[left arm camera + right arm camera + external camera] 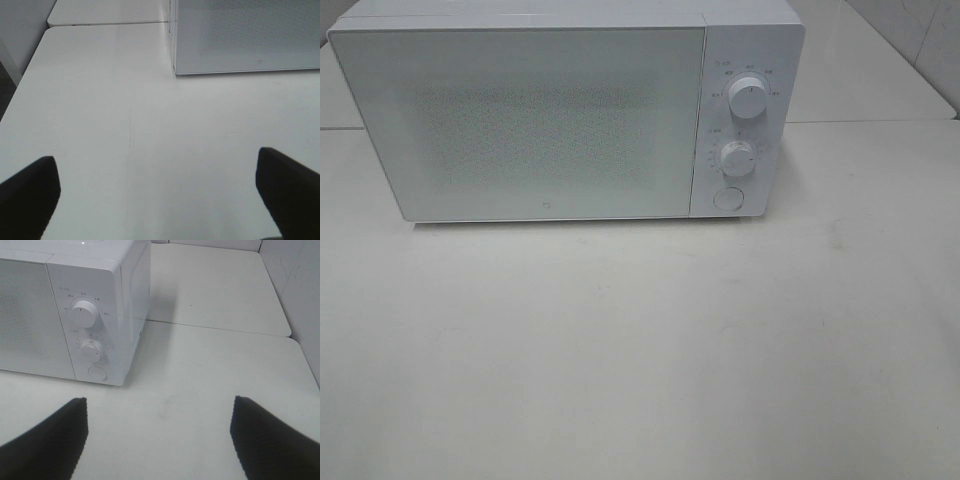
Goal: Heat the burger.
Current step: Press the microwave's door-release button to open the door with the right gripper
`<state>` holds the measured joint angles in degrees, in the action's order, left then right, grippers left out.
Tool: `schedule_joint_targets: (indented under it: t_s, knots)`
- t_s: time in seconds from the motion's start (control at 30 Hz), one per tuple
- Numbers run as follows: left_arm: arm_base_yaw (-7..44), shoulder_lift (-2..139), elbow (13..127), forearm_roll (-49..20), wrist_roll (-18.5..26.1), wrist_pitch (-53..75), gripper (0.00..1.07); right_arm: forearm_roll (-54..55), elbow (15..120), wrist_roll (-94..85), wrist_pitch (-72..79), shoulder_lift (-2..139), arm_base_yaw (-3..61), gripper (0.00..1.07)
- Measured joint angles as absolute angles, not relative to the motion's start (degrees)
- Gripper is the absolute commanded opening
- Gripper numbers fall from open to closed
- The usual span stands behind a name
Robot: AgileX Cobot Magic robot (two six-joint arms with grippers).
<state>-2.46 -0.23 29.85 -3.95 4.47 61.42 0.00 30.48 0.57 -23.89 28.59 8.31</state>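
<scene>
Left tool (pixel 156 160): fingers spread wide, gripping nothing, only white table (pixel 640 350) between them. White microwave (pixel 520 120): at the table's rear, door shut, front panel frosted. Control strip on its right side: upper dial (pixel 747 100), lower dial (pixel 736 158), round button (pixel 728 198) beneath. Right tool (pixel 160 404): fingers spread wide, gripping nothing, over the table near the microwave's right corner. Burger: whereabouts cannot be told from these views.

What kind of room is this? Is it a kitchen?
Probably a mock kitchen corner in a lab, not a home kitchen: a white microwave with two dials stands shut on a plain white table, with a tiled wall behind.
</scene>
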Motion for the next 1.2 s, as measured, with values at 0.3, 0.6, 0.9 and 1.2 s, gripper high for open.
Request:
schedule_joint_targets:
  t_s: [0.3,0.6,0.9,1.2]
  knots:
    - [-2.46,-0.23,29.85,-3.95,4.47,61.42,1.00,0.00,30.48,1.83,-9.51,41.37,8.31,0.76]
    - [-2.46,-0.23,29.85,-3.95,4.47,61.42,1.00,0.00,30.48,2.69,1.43,52.37,8.31,0.75]
    - [-2.46,-0.23,29.85,-3.95,4.47,61.42,1.00,0.00,28.93,3.84,15.13,62.34,8.31,0.75]
    - [-2.46,-0.23,29.85,-3.95,4.47,61.42,1.00,4.98,18.91,1.03,38.33,69.96,8.31,0.75]
